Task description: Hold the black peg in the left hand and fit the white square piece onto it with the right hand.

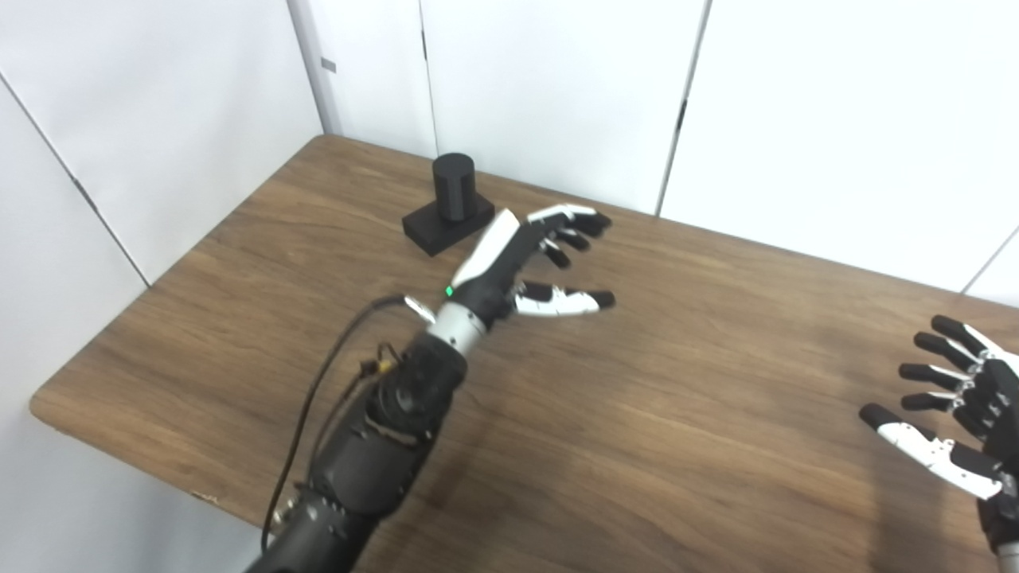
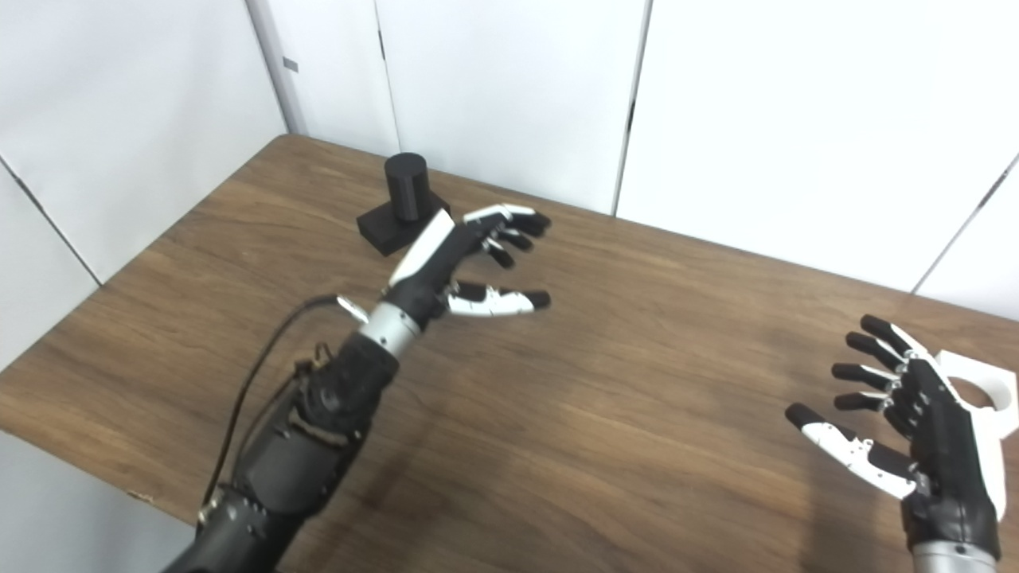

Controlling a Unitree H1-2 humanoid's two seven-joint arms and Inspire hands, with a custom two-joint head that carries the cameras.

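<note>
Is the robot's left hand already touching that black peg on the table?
Apart. In the left eye view, the left hand hovers open just right of the black peg, its fingers pointing away, and a strip of table shows between them.

The black peg (image 2: 406,187) is a short round cylinder standing upright on a flat square black base, set at about eleven o'clock on the tabletop, near the far edge. The white square piece (image 2: 975,390) lies flat at three o'clock, its round hole showing, partly hidden.
</note>
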